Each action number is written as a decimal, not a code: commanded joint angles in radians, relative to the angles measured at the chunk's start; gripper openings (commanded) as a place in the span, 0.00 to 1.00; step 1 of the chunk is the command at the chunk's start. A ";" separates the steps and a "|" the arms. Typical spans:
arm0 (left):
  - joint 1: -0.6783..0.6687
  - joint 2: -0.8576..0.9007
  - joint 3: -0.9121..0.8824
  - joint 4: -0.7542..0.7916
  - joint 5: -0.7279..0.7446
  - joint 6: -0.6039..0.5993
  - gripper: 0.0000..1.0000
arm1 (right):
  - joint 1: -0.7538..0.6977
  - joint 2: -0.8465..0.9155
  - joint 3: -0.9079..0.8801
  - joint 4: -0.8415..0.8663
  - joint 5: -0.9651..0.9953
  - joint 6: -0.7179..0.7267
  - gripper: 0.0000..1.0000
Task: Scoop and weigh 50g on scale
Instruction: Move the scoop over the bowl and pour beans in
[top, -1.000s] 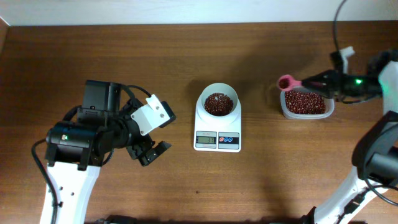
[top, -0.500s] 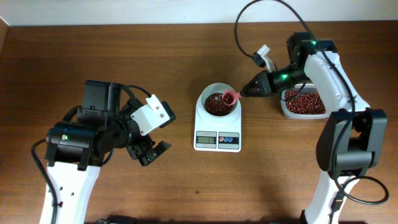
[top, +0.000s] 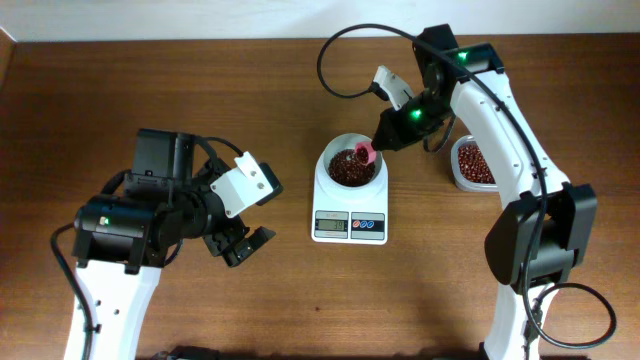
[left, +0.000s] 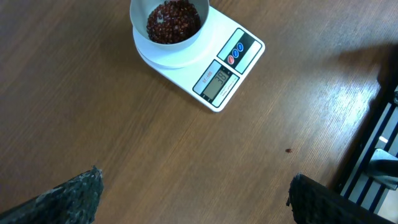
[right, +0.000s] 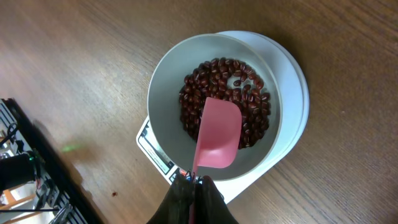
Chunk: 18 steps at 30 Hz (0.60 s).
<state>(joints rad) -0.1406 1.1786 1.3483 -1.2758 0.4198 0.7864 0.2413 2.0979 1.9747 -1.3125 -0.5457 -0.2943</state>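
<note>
The white scale (top: 349, 208) stands at the table's middle, its round bowl (top: 331, 158) holding a heap of red-brown beans (top: 347, 173). My right gripper (top: 386, 139) is shut on the handle of a pink spoon (top: 364, 153), whose head hangs over the bowl's right half. In the right wrist view the spoon (right: 218, 135) covers part of the beans (right: 227, 78) inside the bowl (right: 163, 79), and no beans show on its visible face. My left gripper (top: 243, 243) is open over bare wood left of the scale (left: 221, 79), fingertips (left: 82, 191) far apart.
A clear plastic tub (top: 470, 163) with more beans sits right of the scale, partly hidden under my right arm. The right arm's cable loops above the scale. A small dark speck (left: 287, 150) lies on the wood in front of the scale.
My right gripper has carried the pink spoon leftward from the tub to over the scale's bowl. The left arm has not moved.
</note>
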 joint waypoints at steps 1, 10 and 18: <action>0.006 0.000 0.014 -0.001 0.018 0.016 0.99 | 0.009 -0.005 0.034 -0.019 0.009 0.000 0.04; 0.006 0.000 0.014 -0.001 0.018 0.016 0.99 | 0.102 -0.005 0.110 -0.024 0.245 0.049 0.04; 0.006 0.000 0.014 0.000 0.018 0.016 0.99 | 0.167 -0.011 0.175 -0.115 0.393 0.049 0.04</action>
<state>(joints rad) -0.1406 1.1786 1.3483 -1.2755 0.4198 0.7864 0.3904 2.0979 2.1136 -1.4075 -0.1856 -0.2573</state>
